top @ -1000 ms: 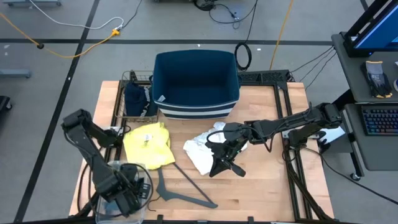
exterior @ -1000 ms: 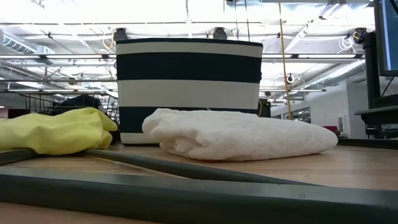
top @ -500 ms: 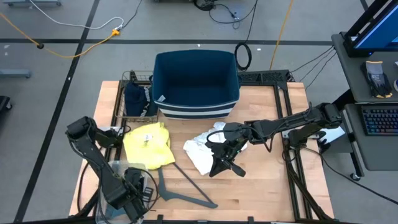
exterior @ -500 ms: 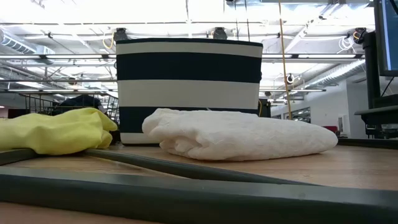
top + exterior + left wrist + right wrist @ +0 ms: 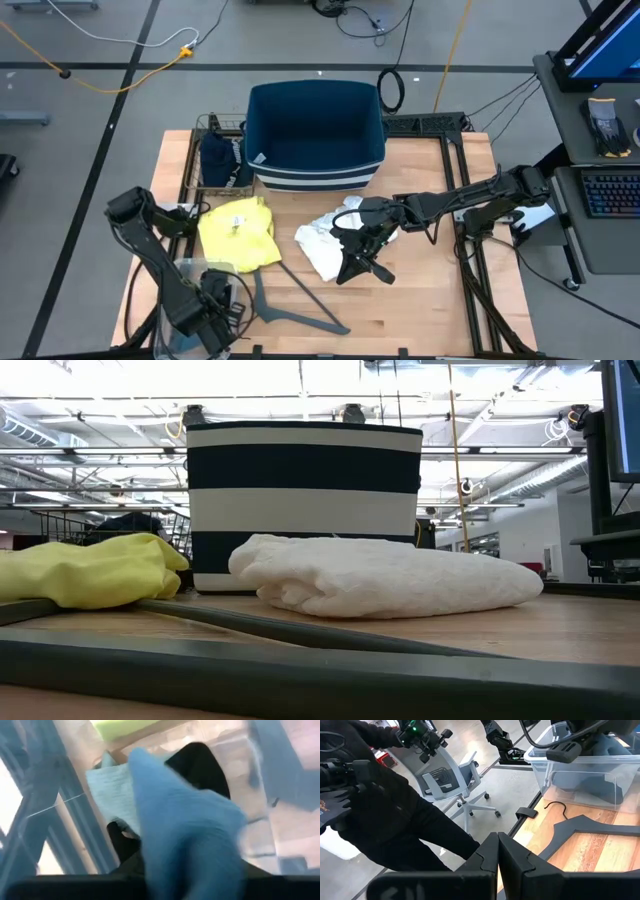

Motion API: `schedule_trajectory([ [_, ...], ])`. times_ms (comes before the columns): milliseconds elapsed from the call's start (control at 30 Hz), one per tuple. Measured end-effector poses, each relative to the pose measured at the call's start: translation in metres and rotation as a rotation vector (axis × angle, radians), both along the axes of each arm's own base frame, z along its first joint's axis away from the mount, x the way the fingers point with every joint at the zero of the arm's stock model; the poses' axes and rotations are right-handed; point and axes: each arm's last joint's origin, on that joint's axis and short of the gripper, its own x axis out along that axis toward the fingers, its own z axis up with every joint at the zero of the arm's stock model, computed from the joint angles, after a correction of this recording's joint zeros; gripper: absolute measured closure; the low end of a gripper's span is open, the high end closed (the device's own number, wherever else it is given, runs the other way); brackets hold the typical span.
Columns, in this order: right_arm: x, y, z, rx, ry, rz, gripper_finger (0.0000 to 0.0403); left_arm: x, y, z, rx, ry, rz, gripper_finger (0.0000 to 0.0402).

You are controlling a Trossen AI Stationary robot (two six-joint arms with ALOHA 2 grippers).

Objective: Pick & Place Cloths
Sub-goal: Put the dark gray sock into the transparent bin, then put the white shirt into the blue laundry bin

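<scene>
Two cloths lie on tabletop point(image 5: 420, 300) before striped bin: yellow cloth point(image 5: 238, 232), white cloth point(image 5: 325, 243); right end effector point(image 5: 352, 268) closed, empty, parked beside white cloth; left end effector point(image 5: 215, 310) over clear container, teal rag point(image 5: 185, 830) seen close, grip cannot be told.

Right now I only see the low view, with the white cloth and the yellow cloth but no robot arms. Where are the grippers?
Observer: The right gripper is shut, beside the white cloth, holding nothing.
Operator: And the other one?
Observer: The left gripper is at the table's front left corner, over a clear plastic bin.
Operator: What's in that bin?
Observer: Teal rags, right in front of the left wrist camera.
</scene>
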Motion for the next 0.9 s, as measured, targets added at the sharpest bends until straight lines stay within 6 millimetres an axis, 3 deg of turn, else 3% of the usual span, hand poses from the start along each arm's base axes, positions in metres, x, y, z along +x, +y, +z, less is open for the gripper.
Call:
schedule_trajectory([
  [233,0.000,0.000,0.000,0.010,0.010,-0.004,0.0403,-0.010,0.008,0.020,-0.121,0.069,-0.048,0.0189],
  [400,0.000,0.000,0.000,0.012,0.012,-0.002,0.0403,-0.020,0.021,0.046,-0.207,0.015,-0.047,0.0153],
  [667,-0.003,-0.001,-0.007,-0.008,0.093,-0.007,0.0403,-0.035,0.051,0.084,-0.198,-0.267,-0.021,0.0156],
  [900,-0.013,-0.008,-0.031,-0.230,0.287,-0.151,0.0403,-0.036,0.072,0.102,0.000,-0.612,-0.128,0.0179],
])
